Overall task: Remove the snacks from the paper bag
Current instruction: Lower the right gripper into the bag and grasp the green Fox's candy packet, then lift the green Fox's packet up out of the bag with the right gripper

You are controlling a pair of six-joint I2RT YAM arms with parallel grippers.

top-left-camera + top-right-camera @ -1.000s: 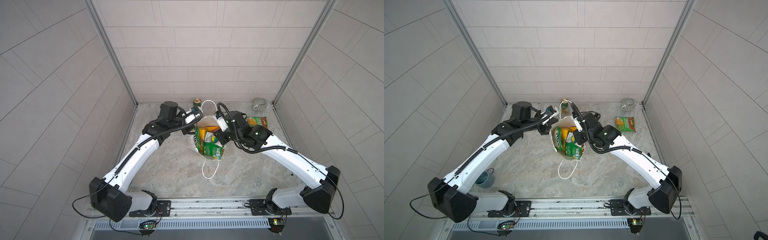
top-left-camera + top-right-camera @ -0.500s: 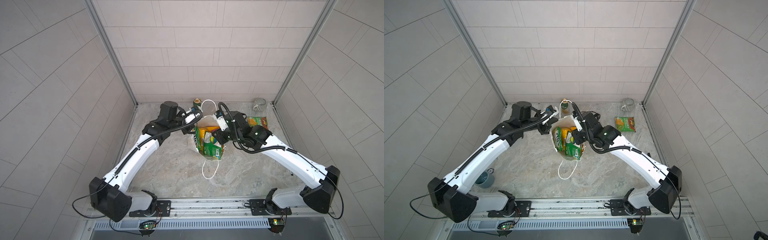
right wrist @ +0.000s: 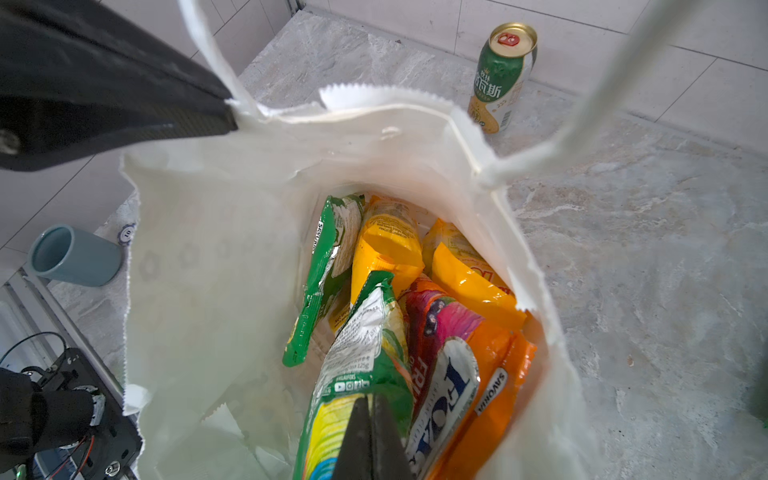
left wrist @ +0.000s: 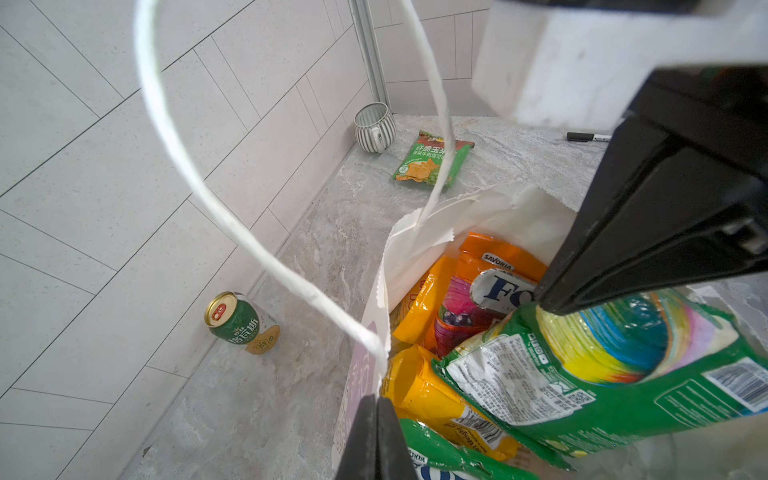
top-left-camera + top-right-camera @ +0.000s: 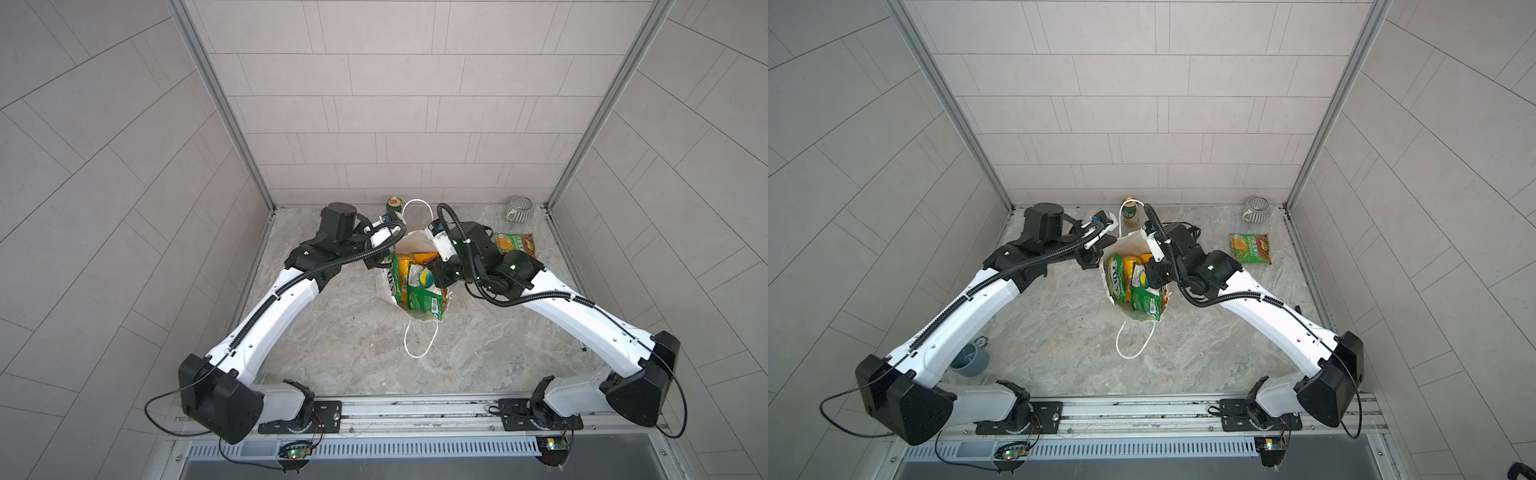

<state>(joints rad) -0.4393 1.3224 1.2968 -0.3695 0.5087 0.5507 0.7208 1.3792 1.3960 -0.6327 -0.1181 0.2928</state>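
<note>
Pinches the paper bag (image 5: 415, 244) rim at 10 o'clock with the clenched left end effector (image 4: 376, 405). Clamps the right end effector (image 3: 371, 401) on a green snack packet (image 3: 365, 353) in the bag, among four others. Shows one loose packet (image 5: 514, 243) on the tabletop (image 5: 353, 345) at the bag's 2 o'clock.

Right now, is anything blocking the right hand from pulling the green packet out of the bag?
Nothing solid. The right hand is shut on the green packet, and the left hand holds the bag rim open. Only the upright cord handle loops above the mouth.
</note>
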